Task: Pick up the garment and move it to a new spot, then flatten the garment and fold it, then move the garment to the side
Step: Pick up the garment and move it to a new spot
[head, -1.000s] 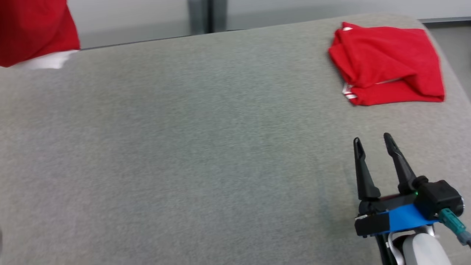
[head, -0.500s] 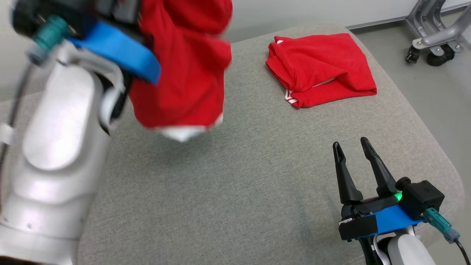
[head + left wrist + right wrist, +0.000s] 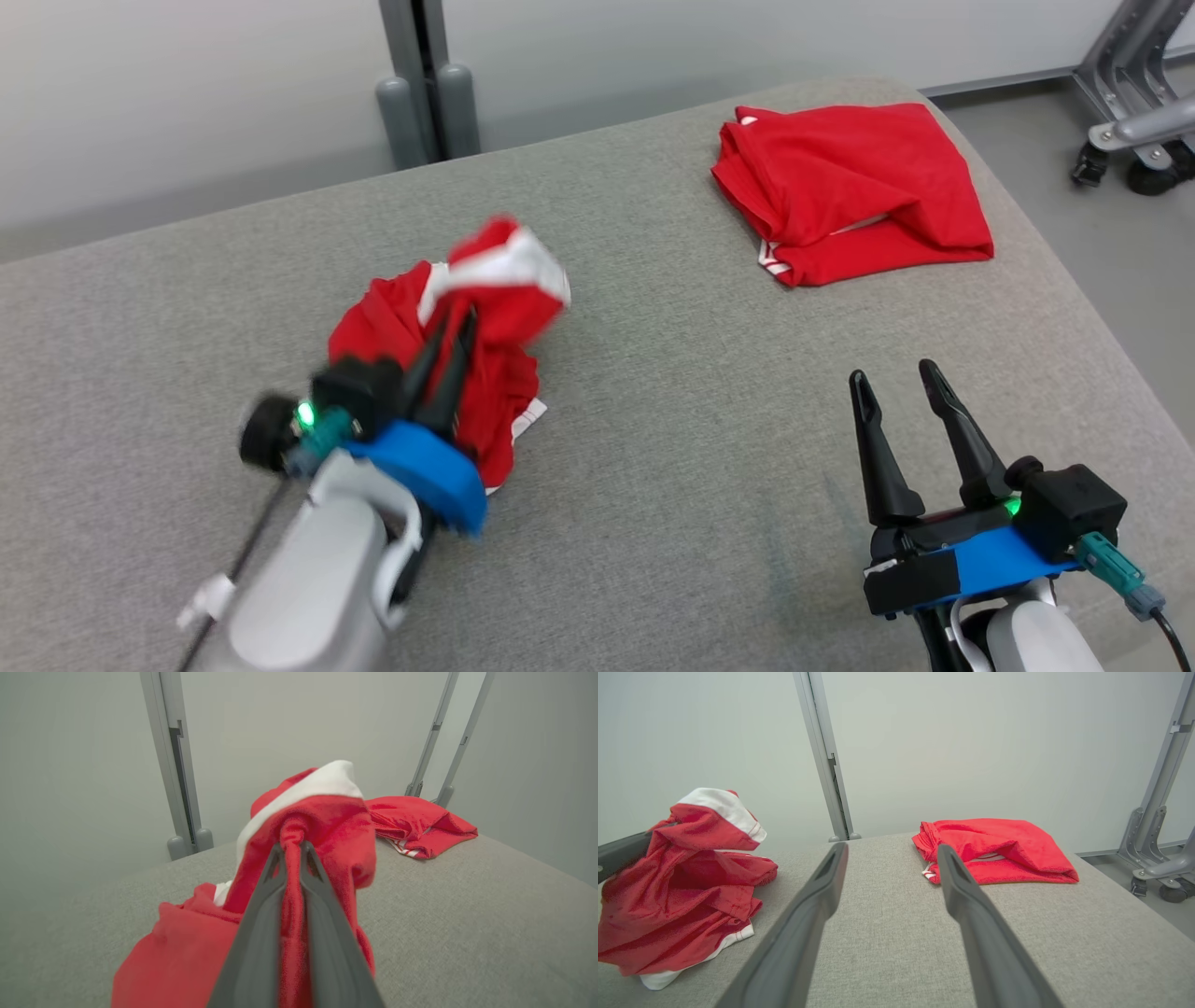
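Grey fabric covers the padded surface [image 3: 653, 448] in front of the robot, with a pale wall [image 3: 187, 93] behind it, an upright grey post [image 3: 420, 84] against that wall, and a wheeled frame [image 3: 1130, 131] on the floor at the far right.

Head view: the garment [image 3: 495, 383], red with white trim, lies bunched at the left-centre of the surface. It is well apart from a folded red garment [image 3: 850, 187] near the far right corner. The left gripper [image 3: 453, 325] reaches into the bunch. The right gripper [image 3: 892, 373] is at the lower right, above bare fabric, with its fingers spread and nothing between them.

Left wrist view: this confirms the grip, which the head view leaves blurred. The two fingers [image 3: 261, 933] are closed on a twisted fold of red cloth near their tips, and a white band drapes over the top.

Right wrist view: this shows the contact from the side. The lower folds and a white hem of the bunch rest on the surface, and the upper part is lifted toward the dark finger that comes in from the left edge. The folded garment sits flat beyond the open fingers.

Compared with half a second ago: the camera has moved, so the whole head view is shifted. At that time the left arm was raised close to the camera, with the cloth hanging clear of the surface. The arm is now low and the cloth touches down. The right gripper has the same open posture.
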### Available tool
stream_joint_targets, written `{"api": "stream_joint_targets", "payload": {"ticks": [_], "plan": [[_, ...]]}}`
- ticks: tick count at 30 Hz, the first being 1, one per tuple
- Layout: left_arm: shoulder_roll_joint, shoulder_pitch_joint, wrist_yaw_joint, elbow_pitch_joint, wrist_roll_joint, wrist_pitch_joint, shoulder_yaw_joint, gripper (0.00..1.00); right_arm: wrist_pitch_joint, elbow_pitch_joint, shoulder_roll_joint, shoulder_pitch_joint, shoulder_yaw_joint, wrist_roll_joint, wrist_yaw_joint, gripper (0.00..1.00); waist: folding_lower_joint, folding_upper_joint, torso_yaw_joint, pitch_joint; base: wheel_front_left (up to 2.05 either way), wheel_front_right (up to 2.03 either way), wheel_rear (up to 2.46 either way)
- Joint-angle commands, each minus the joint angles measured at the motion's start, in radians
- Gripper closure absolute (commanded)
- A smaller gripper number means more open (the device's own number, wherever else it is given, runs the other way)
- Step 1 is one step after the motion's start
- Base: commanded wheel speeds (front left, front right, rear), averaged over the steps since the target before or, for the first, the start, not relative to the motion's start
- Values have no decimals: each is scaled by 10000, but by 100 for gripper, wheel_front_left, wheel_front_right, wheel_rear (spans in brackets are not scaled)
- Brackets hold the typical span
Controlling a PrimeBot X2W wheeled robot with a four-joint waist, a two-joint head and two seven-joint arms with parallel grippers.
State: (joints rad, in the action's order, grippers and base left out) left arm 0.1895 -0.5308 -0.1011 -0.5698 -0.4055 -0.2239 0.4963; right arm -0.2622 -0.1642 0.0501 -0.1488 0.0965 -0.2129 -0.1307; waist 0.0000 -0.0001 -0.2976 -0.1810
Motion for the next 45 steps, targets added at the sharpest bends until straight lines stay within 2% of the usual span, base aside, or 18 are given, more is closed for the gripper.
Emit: {"api": "stream_joint_targets", "payload": {"ticks": [1, 3, 4, 5, 6, 13, 24, 32, 45], "plan": [[-96, 322, -9, -80, -44, -101, 94, 100, -34, -33, 9, -23, -51, 90, -1, 0, 0, 1, 78, 27, 0, 0, 0], [-225, 801, -40, -258, -63, -177, 268, 100, -34, -60, 9, -23, -106, 138, -1, 0, 0, 1, 195, 71, 0, 0, 0], [-289, 962, -50, -327, -63, -205, 350, 97, -34, -77, 9, -22, -149, 173, -1, 0, 0, 1, 266, 98, 0, 0, 0], [-327, 1103, -54, -381, -19, -248, 424, 24, -34, -102, 6, -21, -133, 201, -1, 0, 0, 1, 319, 125, 0, 0, 0], [-380, 1183, -42, -418, 4, -273, 476, 0, -34, -118, 7, -20, -127, 226, -1, 0, 0, 1, 386, 156, 0, 0, 0], [-505, 1221, 150, 363, 183, -417, -59, 0, -34, -296, 10, 258, -229, 293, -1, 0, 0, 1, 1059, 598, 0, 0, 0], [122, 2405, 580, 2544, 906, -416, -2247, 0, -33, -378, 11, 449, -596, 383, -1, 0, 0, 1, 2079, 1049, 0, 0, 0], [171, 3779, 510, 3328, 1458, -419, -3757, 0, -33, -491, 11, 683, -829, 437, -1, 0, 0, 1, 2677, 1396, 0, 0, 0], [-293, 5139, 163, 3235, 2135, -420, -4654, 0, -33, -818, 12, 1173, -1212, 467, -1, 0, 0, 1, 3430, 1882, 0, 0, 0]]}}
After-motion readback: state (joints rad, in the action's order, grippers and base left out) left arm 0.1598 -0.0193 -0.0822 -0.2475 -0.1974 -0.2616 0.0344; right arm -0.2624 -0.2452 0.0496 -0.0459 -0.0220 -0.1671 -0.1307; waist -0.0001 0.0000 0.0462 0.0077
